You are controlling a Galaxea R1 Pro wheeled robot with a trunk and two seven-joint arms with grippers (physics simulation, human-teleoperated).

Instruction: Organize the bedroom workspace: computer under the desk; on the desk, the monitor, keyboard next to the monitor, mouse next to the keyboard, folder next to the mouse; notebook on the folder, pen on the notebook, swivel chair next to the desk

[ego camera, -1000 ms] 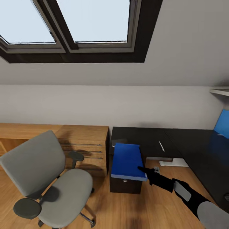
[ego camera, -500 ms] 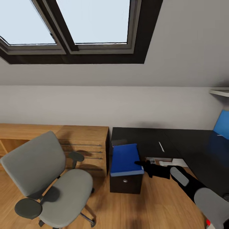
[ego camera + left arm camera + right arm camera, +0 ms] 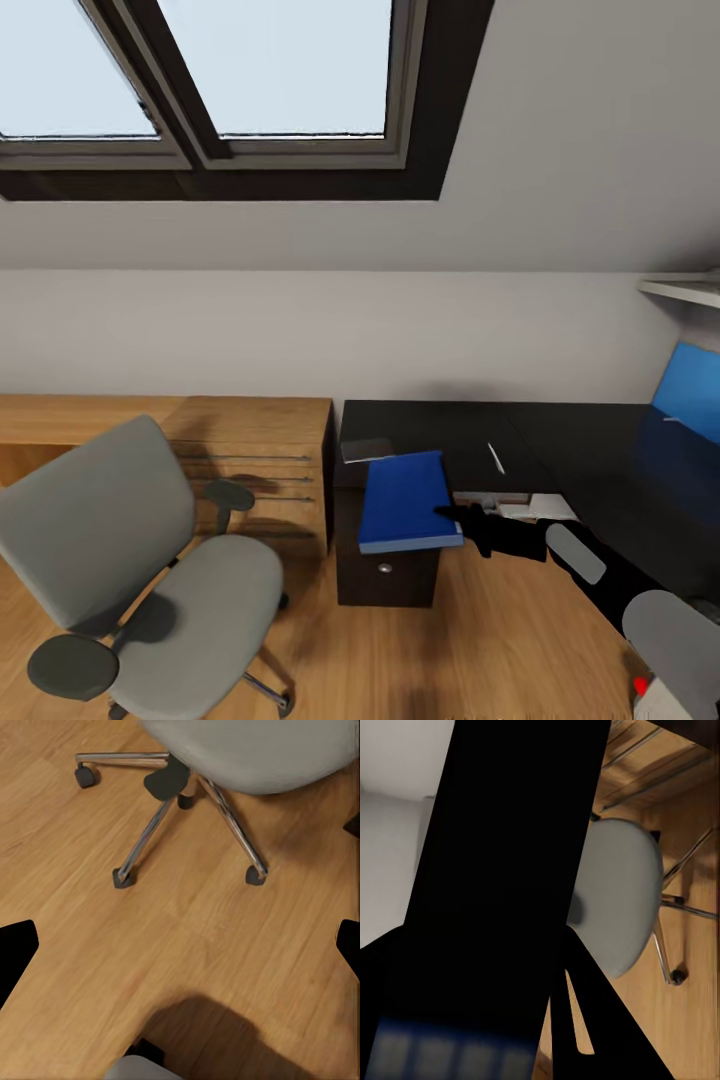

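Note:
My right gripper [image 3: 452, 520] is shut on the near right corner of the blue folder [image 3: 405, 498], which hangs flat over the left end of the black desk [image 3: 560, 440]. In the right wrist view the folder [image 3: 510, 870] is a dark slab close to the camera. Beyond the folder on the desk lie the grey notebook [image 3: 367, 449] and the white pen [image 3: 494, 458]. The grey swivel chair [image 3: 150, 570] stands on the floor to the left, its seat bare. In the left wrist view my left gripper [image 3: 180, 945] is open above the floor near the chair's silver base [image 3: 187, 817].
A light wood cabinet [image 3: 250, 450] with bar handles stands between the chair and the desk. Under the folder is a dark drawer with a round knob [image 3: 385, 568]. A blue back panel [image 3: 690, 395] rises at the desk's right. Skylights [image 3: 250, 70] are above.
The whole view has shifted a little. The right arm has carried the folder slightly farther in over the desk's end, with its elbow swung outward. The chair, notebook and pen stay put.

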